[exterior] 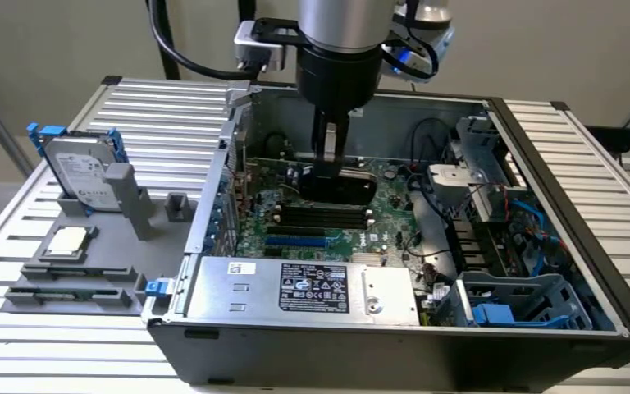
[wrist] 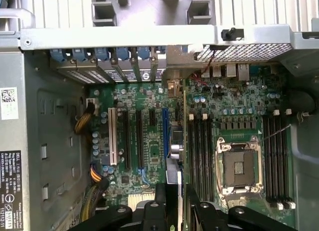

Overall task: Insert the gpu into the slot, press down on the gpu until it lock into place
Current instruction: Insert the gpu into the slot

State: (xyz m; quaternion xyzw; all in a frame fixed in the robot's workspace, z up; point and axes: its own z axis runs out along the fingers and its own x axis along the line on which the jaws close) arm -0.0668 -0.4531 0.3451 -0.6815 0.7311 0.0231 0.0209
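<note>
One arm [exterior: 337, 49] stood upright, reaching down into the case [exterior: 403, 349].
Exterior view: one gripper [exterior: 333, 160] clamped one gpu [exterior: 337, 185] above the board [exterior: 258, 215], apart from the one blue slot [exterior: 296, 241]. Wrist view: the gripper [wrist: 182, 197] pinched the gpu [wrist: 177, 161] edge-on, just beside the slot [wrist: 165, 133].

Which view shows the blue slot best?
The wrist view: the blue slot is seen from above, along most of its length. The exterior view shows it at a slant, as a short thin strip.
</note>
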